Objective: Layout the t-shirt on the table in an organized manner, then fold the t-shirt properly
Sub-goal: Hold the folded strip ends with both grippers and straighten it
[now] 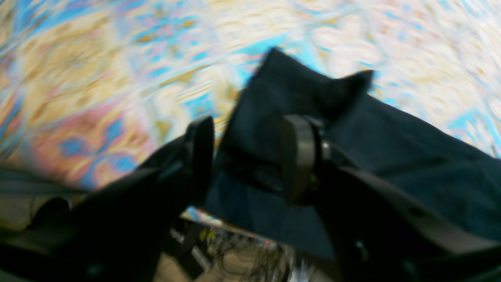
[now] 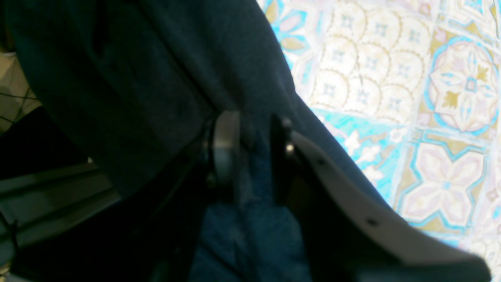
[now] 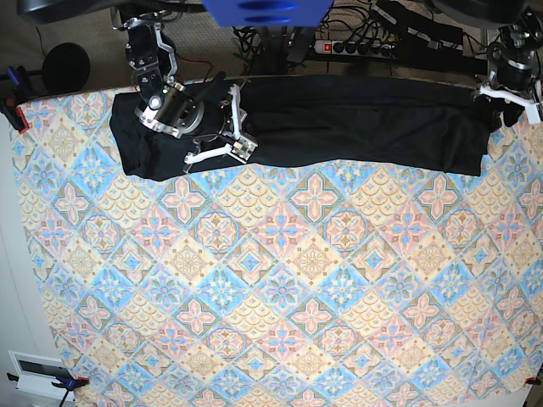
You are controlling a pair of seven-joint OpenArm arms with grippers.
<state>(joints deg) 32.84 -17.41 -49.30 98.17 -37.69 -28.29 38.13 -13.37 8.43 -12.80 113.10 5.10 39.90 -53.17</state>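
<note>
The black t-shirt [image 3: 365, 123] lies stretched in a long band along the far edge of the patterned table [image 3: 280, 280]. In the base view my right gripper [image 3: 237, 140] sits on its left part. The right wrist view shows that gripper [image 2: 252, 129] part open over the t-shirt [image 2: 137, 78], with the table [image 2: 391, 78] to the right. My left gripper [image 3: 512, 100] is at the shirt's far right end. In the blurred left wrist view its jaws [image 1: 248, 125] stand open, the t-shirt [image 1: 391, 149] lying loose between and beyond them on the table [image 1: 78, 78].
A power strip and cables [image 3: 356, 42] lie on the floor beyond the far edge. A round black object [image 3: 64, 68] sits past the far left corner. Clamps [image 3: 13, 110] hold the cloth at its corners. Floor cables [image 1: 242, 250] show under the table edge.
</note>
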